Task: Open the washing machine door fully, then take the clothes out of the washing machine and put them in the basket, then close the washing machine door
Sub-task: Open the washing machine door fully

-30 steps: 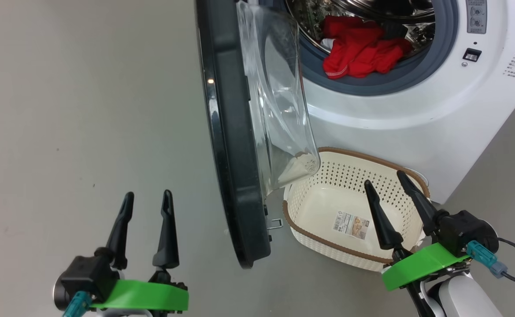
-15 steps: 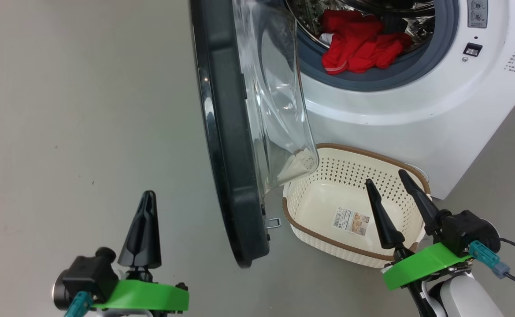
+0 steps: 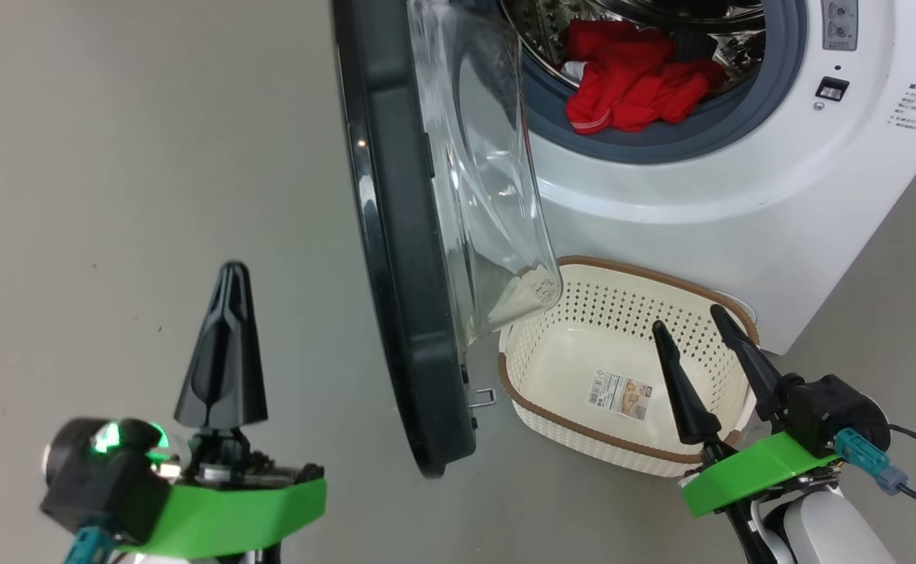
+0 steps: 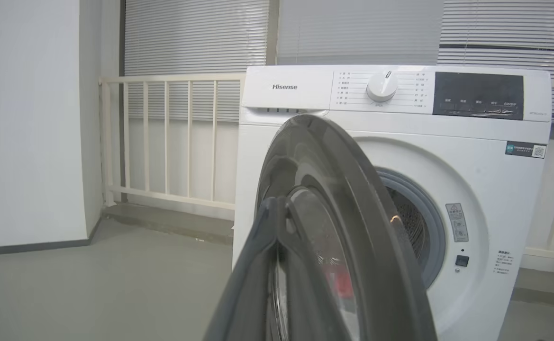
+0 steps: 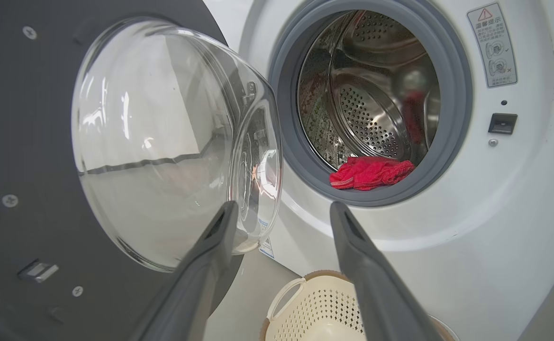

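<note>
Two grippers show in the head view, neither touching anything. Lower left: left gripper (image 3: 226, 278) clenched tight, both dark fingers pressed into one spike, nothing between them, over bare grey floor (image 3: 113, 157) and well apart from the washing machine door (image 3: 395, 274). Its wrist view looks along those closed fingers (image 4: 267, 265) at the door's outer face, pale railing (image 4: 163, 137) behind on the left. Centre: door swung partly out, black rim edge-on to the head camera, clear glass bowl (image 3: 489, 196) bulging right toward the washing machine (image 3: 700, 196). Bowl's lower end overlaps the left corner of the basket (image 3: 552, 423); touching or just above it, can't tell. Right of the door: machine mouth open, grey-blue gasket (image 3: 661, 149) round the steel drum (image 5: 367, 109). Clothes (image 3: 630, 78), a bright red heap, sit at the drum's front bottom, one hem draped onto the gasket. Below the mouth the basket stands on the floor near the machine's front, cream with brown rim, a label sticker (image 3: 620, 395) on its bottom. Lower right: right gripper (image 3: 685, 317) released, fingers spread wide, hovering over the basket's right end, holding nothing; its wrist view aims between the bowl and the clothes.
</note>
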### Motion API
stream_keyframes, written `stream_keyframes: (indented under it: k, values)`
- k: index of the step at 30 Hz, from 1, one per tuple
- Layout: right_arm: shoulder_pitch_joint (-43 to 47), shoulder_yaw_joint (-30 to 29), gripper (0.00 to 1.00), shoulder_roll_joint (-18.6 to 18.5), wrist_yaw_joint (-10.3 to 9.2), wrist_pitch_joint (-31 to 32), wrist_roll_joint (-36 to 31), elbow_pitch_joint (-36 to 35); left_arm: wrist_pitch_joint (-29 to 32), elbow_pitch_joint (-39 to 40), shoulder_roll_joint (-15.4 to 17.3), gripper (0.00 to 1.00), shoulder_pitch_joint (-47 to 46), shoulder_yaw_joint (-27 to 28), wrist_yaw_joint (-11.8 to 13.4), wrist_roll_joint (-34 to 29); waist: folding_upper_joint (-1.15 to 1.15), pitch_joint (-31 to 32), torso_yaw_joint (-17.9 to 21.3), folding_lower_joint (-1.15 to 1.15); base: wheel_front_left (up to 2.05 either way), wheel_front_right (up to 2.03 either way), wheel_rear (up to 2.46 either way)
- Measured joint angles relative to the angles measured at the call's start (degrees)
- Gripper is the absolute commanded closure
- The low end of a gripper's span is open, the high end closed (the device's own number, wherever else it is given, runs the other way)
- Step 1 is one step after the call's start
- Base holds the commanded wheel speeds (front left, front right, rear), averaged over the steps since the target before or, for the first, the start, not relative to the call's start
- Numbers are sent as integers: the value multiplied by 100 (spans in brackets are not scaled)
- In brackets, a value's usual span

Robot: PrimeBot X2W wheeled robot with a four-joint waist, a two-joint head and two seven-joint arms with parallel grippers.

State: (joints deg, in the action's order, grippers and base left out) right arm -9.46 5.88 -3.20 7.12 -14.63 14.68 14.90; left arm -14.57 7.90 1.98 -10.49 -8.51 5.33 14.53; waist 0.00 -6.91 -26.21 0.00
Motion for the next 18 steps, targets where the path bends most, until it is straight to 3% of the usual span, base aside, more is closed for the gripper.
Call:
stream_keyframes:
  k: [6, 13, 18]
  values:
    - [-2, 0, 0, 0, 0, 0, 1, 12, -14, 546, 1, 100, -246, -143, -143, -109, 0, 0, 15, 0, 0, 0, 0]
    - [-3, 3, 0, 1, 0, 0, 160, 31, 24, 895, 5, 100, -371, -693, -212, -136, 0, 7, 69, 0, 0, 0, 0]
    - [-9, 21, 0, 2, 0, 0, 237, 40, 406, 890, 43, 100, -466, -1220, -470, -182, 0, -9, 123, 0, 0, 0, 0]
